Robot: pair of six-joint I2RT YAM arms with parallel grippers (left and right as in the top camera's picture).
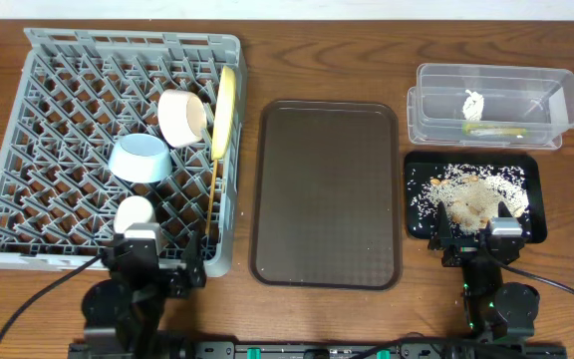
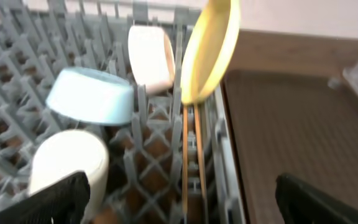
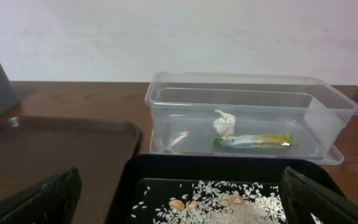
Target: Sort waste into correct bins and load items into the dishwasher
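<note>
The grey dish rack (image 1: 58, 120) holds the yellow plate (image 1: 225, 112) on edge, the cream-white bowl (image 1: 180, 117), the light blue bowl (image 1: 140, 159), the white cup (image 1: 135, 211) and the chopsticks (image 1: 210, 204). They also show in the left wrist view: plate (image 2: 209, 50), blue bowl (image 2: 92, 96), cream bowl (image 2: 151, 57), cup (image 2: 67, 163), chopsticks (image 2: 191, 155). The clear tub (image 1: 556, 112) holds the tissue (image 3: 225, 122) and snack wrapper (image 3: 253, 141). The black tray (image 1: 417, 175) holds food scraps (image 1: 471, 194). My left gripper (image 2: 179, 202) is open at the rack's near edge. My right gripper (image 3: 182, 199) is open over the black tray.
The brown serving tray (image 1: 327, 189) lies between the rack and the bins. Cables run from both grippers toward the table's front corners.
</note>
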